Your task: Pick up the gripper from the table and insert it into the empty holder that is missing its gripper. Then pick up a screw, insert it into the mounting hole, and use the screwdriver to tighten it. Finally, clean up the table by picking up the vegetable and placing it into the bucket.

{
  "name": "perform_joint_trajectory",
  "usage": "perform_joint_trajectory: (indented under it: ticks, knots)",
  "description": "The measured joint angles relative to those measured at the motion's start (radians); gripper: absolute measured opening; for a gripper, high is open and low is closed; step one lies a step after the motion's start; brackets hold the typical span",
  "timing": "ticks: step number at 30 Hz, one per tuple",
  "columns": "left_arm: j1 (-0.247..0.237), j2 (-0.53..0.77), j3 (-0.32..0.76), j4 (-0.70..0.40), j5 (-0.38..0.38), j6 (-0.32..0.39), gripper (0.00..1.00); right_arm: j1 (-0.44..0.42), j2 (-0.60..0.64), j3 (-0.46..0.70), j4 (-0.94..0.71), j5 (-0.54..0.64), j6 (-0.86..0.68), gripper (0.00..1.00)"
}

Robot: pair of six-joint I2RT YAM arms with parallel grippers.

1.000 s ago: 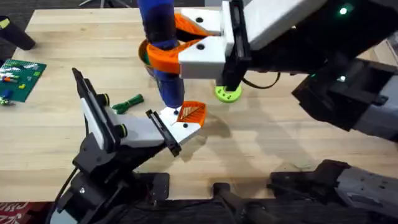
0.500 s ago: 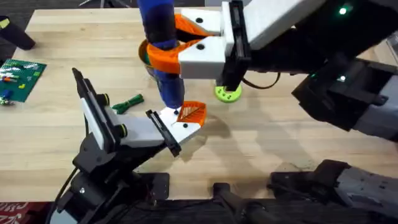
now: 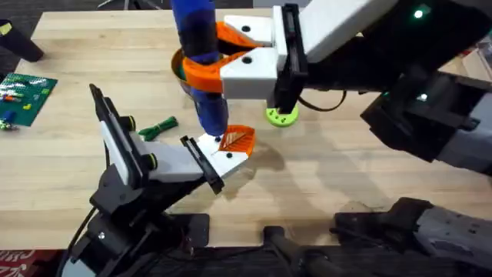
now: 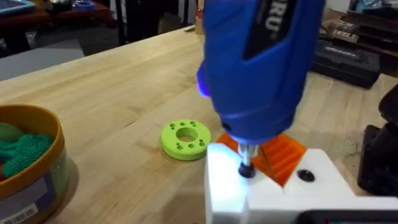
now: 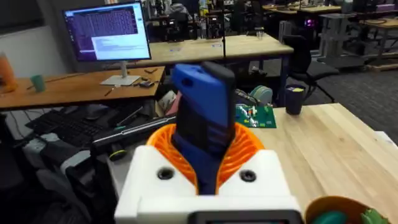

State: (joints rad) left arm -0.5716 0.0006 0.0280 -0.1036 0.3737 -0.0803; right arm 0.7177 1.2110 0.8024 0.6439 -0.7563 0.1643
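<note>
A light plank table lies under me, desks and monitors behind. My right gripper has its orange ribbed fingers clamped around the blue screwdriver, upright, tip down on the white holder, where the orange gripper sits. Beyond stands the bucket; the vegetable lies beside my left arm, whose own gripper state I cannot tell. A lime disc rests nearby.

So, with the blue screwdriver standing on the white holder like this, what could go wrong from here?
1. The screwdriver tip sits on a small screw in the holder; if it tilts, the bit may slip off.
2. The orange finger lies right beside the tip and could be scraped.
3. The beans are not yet in the bucket.
</note>
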Motion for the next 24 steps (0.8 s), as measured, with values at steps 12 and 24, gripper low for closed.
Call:
perform_joint_trajectory:
  ticks: [12,24]
  knots:
    - [0.000,0.000,0.000,-0.001,0.000,-0.003,0.010,-0.001,0.000,0.000,-0.013,0.003,0.000,0.114]
    - [0.000,0.000,0.000,0.000,0.000,-0.006,0.010,0.000,0.000,0.000,-0.016,0.004,0.000,0.114]
